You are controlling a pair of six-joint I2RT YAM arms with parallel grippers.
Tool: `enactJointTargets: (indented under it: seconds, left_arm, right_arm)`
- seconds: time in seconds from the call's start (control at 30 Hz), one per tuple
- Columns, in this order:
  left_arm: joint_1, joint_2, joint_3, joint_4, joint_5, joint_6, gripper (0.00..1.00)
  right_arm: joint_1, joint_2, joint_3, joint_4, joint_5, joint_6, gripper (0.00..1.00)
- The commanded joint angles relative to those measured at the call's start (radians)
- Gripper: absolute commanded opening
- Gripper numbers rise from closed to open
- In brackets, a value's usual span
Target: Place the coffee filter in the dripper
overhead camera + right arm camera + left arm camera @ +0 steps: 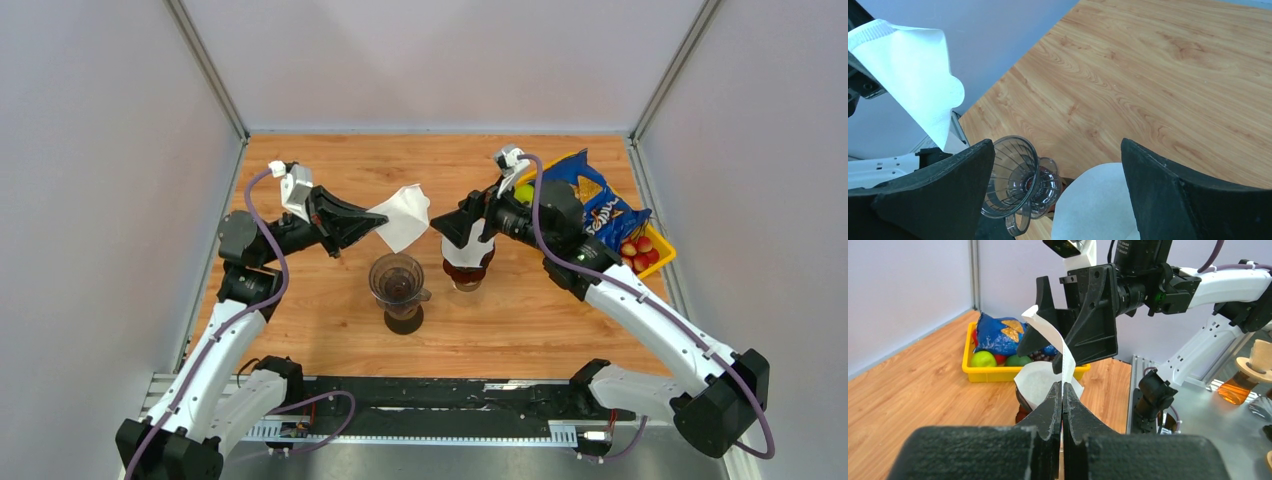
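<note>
Left jaws clamp filter [1066,365]; dripper [1010,180] partly hidden

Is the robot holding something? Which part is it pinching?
The left tool pinches the white coffee filter by one edge. The right tool is open and holds nothing.

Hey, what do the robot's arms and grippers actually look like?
The left arm and right arm have white shells with black joints and black bases. A purple cable loops along each arm. The left gripper and right gripper are matte black, with broad wedge-shaped fingers that taper to narrow tips. A small white camera mount sits at each wrist.
</note>
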Motion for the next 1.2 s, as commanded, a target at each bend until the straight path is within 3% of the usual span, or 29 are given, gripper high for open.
enactJointTargets:
  seconds: [0.0,0.87,1.0,1.17]
  left_arm:
    - [-0.004,-0.003,-0.010,0.062,0.033,0.027,0.00]
    - [-0.004,0.034,0.003,-0.062,-0.030,0.071,0.00]
    - [-0.004,0.029,0.002,-0.076,-0.040,0.074,0.00]
    - [-0.003,0.016,-0.009,-0.042,0.002,0.067,0.00]
  right_arm:
    - [-0.004,-0.009,0.024,0.039,-0.087,-0.019,0.99]
    - [-0.004,0.014,0.058,0.166,-0.286,0.008,0.99]
    - [-0.004,-0.016,0.039,0.161,-0.235,-0.012,0.97]
    - [-0.004,-0.058,0.018,0.109,-0.019,-0.044,0.97]
